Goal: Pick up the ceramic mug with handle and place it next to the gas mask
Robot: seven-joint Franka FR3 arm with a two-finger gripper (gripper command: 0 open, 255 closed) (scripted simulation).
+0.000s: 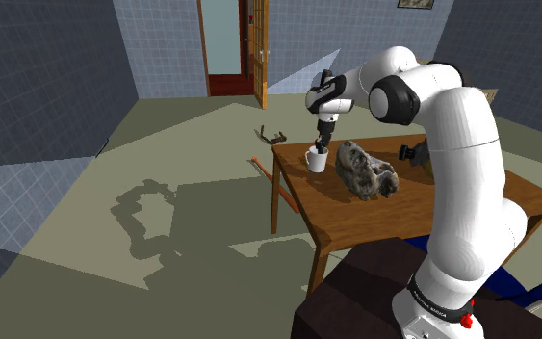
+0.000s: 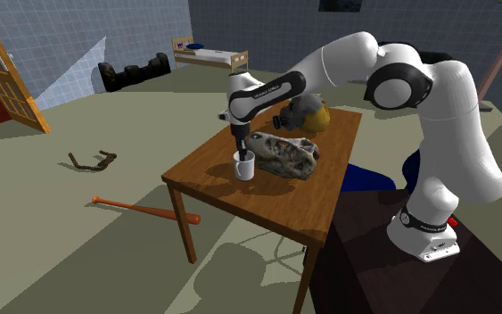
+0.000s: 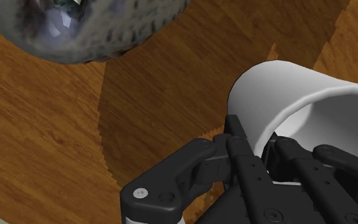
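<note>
Claw (image 2: pixel 239 153) clamped on white mug (image 2: pixel 244 167) rim — one finger inside. Mug on tabletop (image 2: pixel 240 201), near grey mottled object (image 2: pixel 286 153).

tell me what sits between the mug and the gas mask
A mottled grey lump lies on the table between the white mug and the dark gas mask, clearest in the second exterior view.
</note>
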